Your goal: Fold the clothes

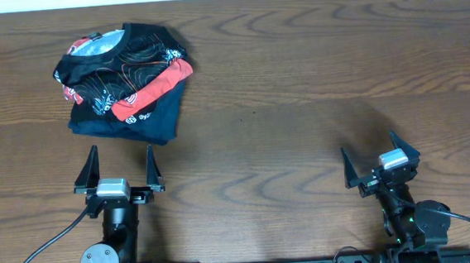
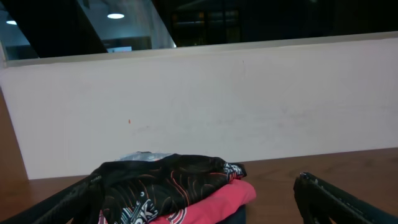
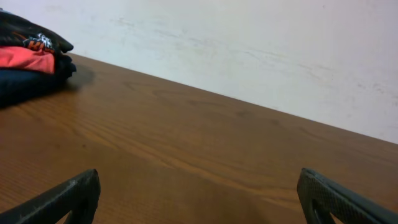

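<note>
The clothes, a black jersey (image 1: 122,61) with thin wavy contour lines, sit crumpled in the upper left of the overhead frame on top of a small pile, not spread flat, so judging by this no fold has begun. Under it a red T-shirt (image 1: 156,89) pokes out on the right side of the heap, and a navy folded garment (image 1: 147,121) forms the bottom layer, resting on the wooden table (image 1: 298,77). The jersey probably has to be lifted clear of the two others and laid out on the bare wood at centre frame before any folding. The left gripper (image 1: 120,152) hangs at lower left, just below the pile and not touching it, its two fingers spread wide with nothing between them; its wrist view looks straight at the heap, which suits a first reach. The right gripper (image 1: 369,145) waits at lower right, well apart from the clothes, its jaws equally wide and empty, facing open table. As for writing, there is white lettering on the navy garment and a round white mark on the red cloth, and small white and coloured print on the jersey, but all of it is too small and creased to read; no brand can be made out
</note>
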